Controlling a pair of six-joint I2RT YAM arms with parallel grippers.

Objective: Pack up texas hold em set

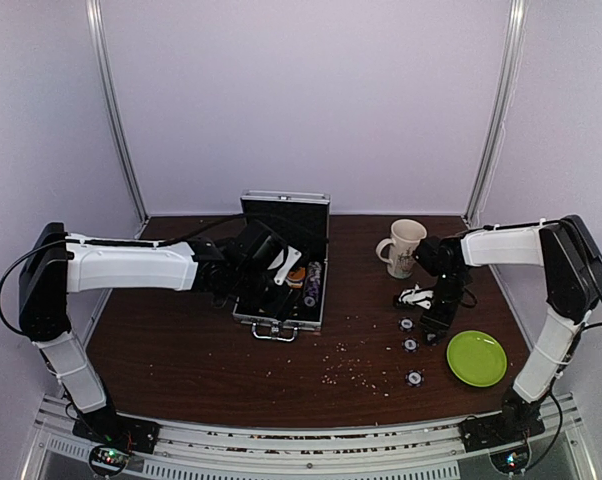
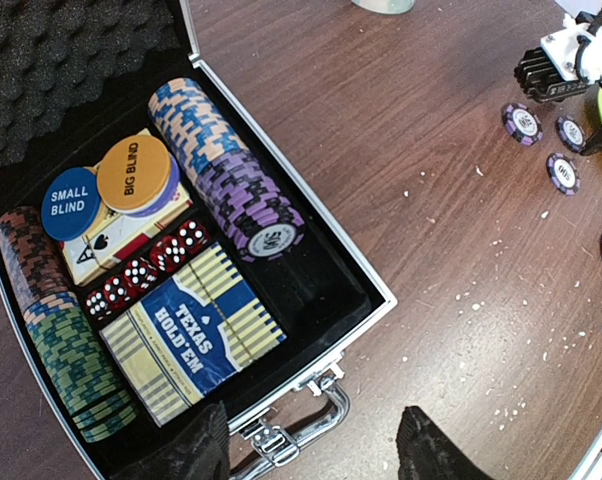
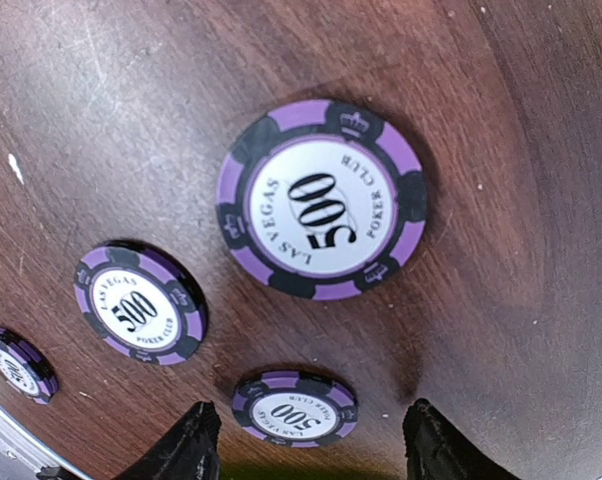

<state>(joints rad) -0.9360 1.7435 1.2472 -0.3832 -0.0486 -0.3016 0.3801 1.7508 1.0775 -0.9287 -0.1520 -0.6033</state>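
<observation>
Silver case [image 2: 326,290] is lying open on the tabletop [image 2: 431,150], mostly filled. Four purple chips [image 3: 321,200] are lying loose outside it. Left fingers [image 2: 191,450] are hovering apart over the case, right fingers [image 3: 186,445] apart over the chips, both empty.

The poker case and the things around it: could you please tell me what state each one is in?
Case: open, lid raised.
Chip rows: stowed in the case.
Card deck: lying flat in the case.
Dice: in the case, in a row.
Loose chips: four, lying flat outside the case.
Mug: upright.
Plate: flat, nothing on it.
Left gripper: open, holding nothing.
Right gripper: open, holding nothing.
</observation>
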